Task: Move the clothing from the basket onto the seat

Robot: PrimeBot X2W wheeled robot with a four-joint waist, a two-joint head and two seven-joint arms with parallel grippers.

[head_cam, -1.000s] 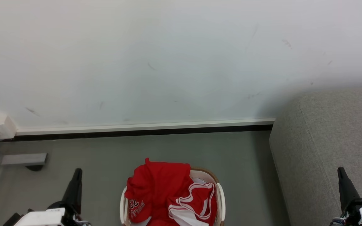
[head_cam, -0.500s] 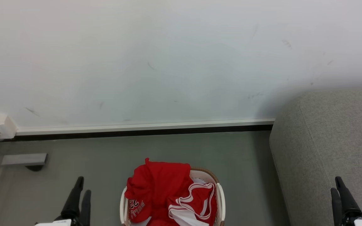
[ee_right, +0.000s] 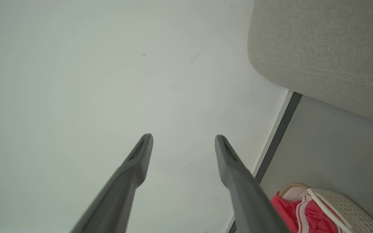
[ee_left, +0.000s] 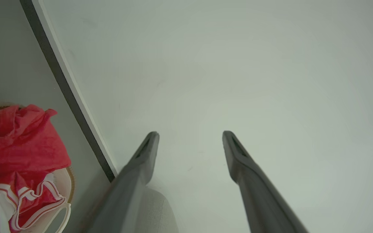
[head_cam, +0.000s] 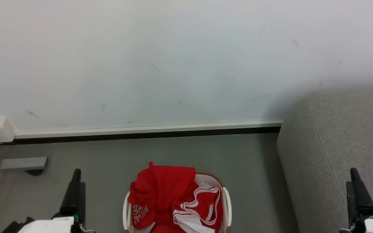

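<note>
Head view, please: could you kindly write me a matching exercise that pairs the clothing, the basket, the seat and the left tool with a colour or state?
Things:
1. clothing
2. basket
3. seat
4. left tool

Colour or state:
A. grey
B. red
C. open, holding nothing
D. off-white

Pairs: 1-B, 2-D, 3-A, 4-C

Your right gripper [ee_right: 184, 138] points at a pale wall [ee_right: 76, 81], its two dark fingers spread wide with nothing between them. The grey seat [ee_right: 322, 48] fills your upper right corner above a dark-edged skirting board [ee_right: 278, 136] and grey floor [ee_right: 329, 152]. At lower right, red clothing [ee_right: 290, 207] with white trim lies in the perforated basket [ee_right: 345, 204].
</note>
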